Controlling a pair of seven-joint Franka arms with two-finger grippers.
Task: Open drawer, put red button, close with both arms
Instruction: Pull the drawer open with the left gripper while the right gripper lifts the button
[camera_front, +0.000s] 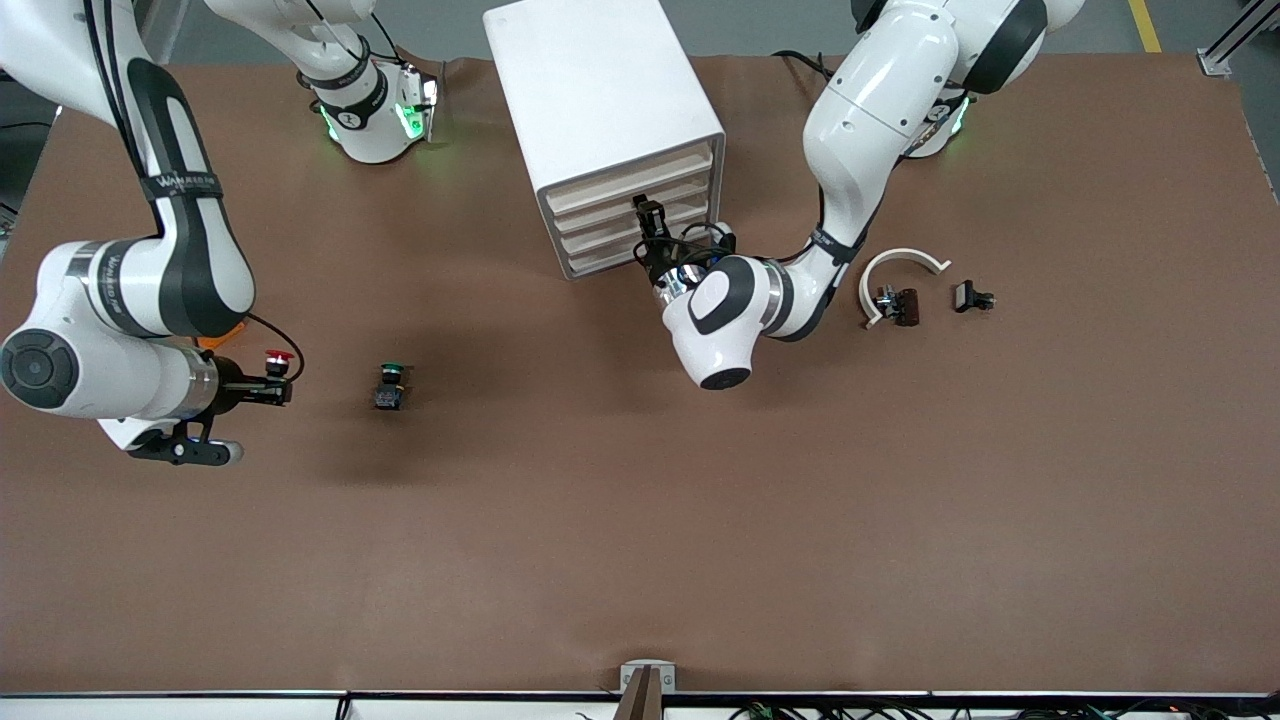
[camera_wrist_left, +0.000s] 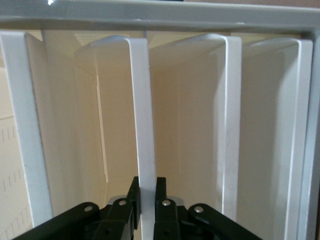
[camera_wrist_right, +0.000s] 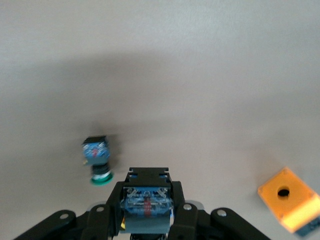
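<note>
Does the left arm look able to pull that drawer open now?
Probably yes: the left gripper has its jaws shut on a drawer lip of the white drawer cabinet, and bare table lies in front of it.

Both end effectors clamped, left (camera_wrist_left: 146, 200) and right (camera_wrist_right: 147, 210).

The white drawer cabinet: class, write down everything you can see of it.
The white drawer cabinet is a smooth, plastic-looking box standing between the two arm bases. Its front shows four cream drawers stacked one above another, all pushed in. The left gripper is shut on the thin front lip of one drawer; nothing else touches the cabinet.
</note>
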